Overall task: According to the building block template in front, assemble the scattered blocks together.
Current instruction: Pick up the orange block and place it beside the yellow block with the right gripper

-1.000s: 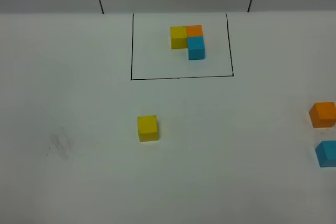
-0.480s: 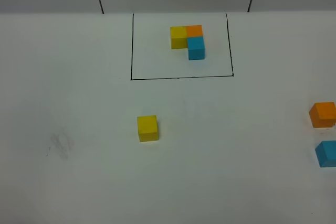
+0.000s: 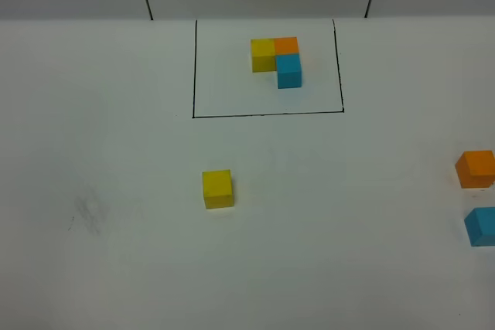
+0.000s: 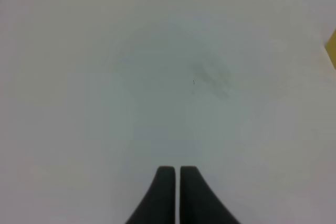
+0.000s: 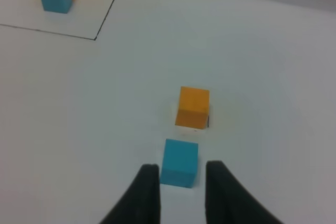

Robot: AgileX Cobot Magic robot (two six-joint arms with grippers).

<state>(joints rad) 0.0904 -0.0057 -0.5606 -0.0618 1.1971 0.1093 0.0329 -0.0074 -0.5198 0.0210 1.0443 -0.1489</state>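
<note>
My left hand [image 4: 175, 171] was shut, empty. My right hand [image 5: 181, 167] stood partly open, blue cube [image 5: 179, 157] just ahead, unheld

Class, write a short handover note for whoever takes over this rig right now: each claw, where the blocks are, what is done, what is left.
Left claw: shut, empty.
Right claw: open, lined up on the light blue cube, gaps on both sides, no grip.
Template: inside the black frame, far side.
Yellow cube: alone, in front of the frame.
Orange cube: right edge, just beyond the light blue one, apart from it.
Done: nothing joined.
To do: bring the three loose cubes together in the template's L.
</note>
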